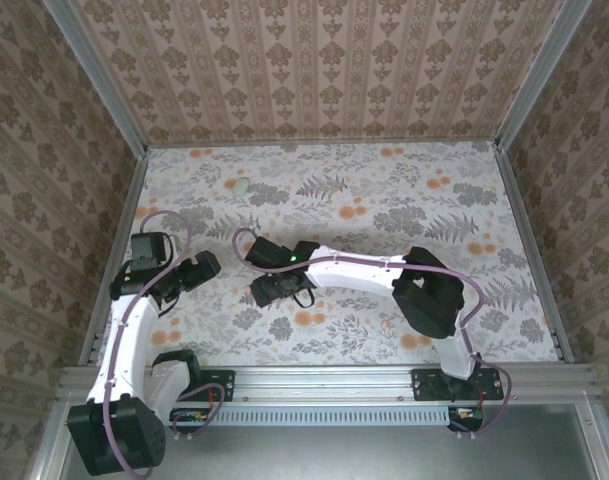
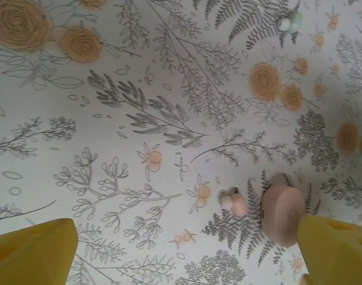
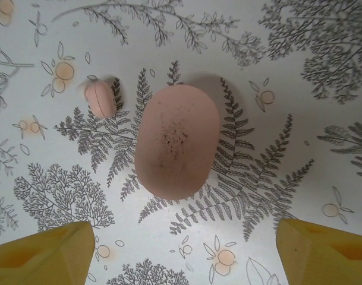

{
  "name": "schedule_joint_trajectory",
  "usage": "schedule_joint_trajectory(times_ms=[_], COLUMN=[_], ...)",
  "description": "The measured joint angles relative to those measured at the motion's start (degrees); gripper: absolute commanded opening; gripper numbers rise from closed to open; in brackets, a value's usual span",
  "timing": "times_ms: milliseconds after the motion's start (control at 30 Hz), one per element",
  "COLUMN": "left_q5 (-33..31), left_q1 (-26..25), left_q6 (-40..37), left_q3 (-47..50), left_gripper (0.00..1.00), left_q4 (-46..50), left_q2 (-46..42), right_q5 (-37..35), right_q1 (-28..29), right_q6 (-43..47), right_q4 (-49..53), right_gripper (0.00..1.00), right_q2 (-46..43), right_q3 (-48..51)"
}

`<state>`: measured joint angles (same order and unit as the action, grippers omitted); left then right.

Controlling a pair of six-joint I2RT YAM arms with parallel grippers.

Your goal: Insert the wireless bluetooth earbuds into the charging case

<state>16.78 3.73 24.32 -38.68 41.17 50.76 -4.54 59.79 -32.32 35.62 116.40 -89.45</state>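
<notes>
The right gripper [image 1: 274, 292] hangs over the middle-left of the flowered table [image 1: 434, 210]. Its yellow fingers [image 3: 44, 252] are spread wide with nothing between them. Beneath it lies the pink charging case [image 3: 178, 141], an oval lying flat on the print. From where I stand I can see that its lid is shut. One pink earbud [image 3: 100, 99] lies just beside the case, a little apart from it and not inside it.

The left gripper [image 1: 206, 265] sits a little to the left of the right one, its jaws also parted wide and empty. Seen from its wrist, the pink case and the pink earbud lie near its right fingertip.

Farther off, toward the back wall, a pale green case [image 1: 242, 187] rests on the table. A green earbud [image 2: 283, 24] lies apart from it.
</notes>
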Motion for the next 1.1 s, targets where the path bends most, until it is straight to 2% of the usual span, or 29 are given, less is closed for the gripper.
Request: schedule_joint_trajectory(times_ms=[333, 500, 900, 1100], left_q5=[2.4, 3.0, 4.7, 6.1], left_q1=[0.0, 0.0, 0.0, 0.0], left_q6=[0.1, 0.1, 0.1, -0.3], left_q3=[0.1, 0.2, 1.2, 1.3], left_gripper=[0.95, 0.92, 0.89, 0.88], left_q4=[-0.9, -1.0, -2.7, -3.8], left_q2=[-0.9, -1.0, -2.4, -3.3], right_q5=[0.3, 0.3, -0.4, -0.7], right_q1=[0.2, 0.2, 0.1, -0.8], right_q6=[1.0, 1.8, 5.0, 8.7], right_q4=[4.7, 5.4, 6.4, 4.6], right_gripper=[0.82, 0.78, 0.50, 0.36], right_q2=[7.1, 9.6, 12.6, 10.6], right_q3=[-8.4, -10.3, -12.0, -8.3])
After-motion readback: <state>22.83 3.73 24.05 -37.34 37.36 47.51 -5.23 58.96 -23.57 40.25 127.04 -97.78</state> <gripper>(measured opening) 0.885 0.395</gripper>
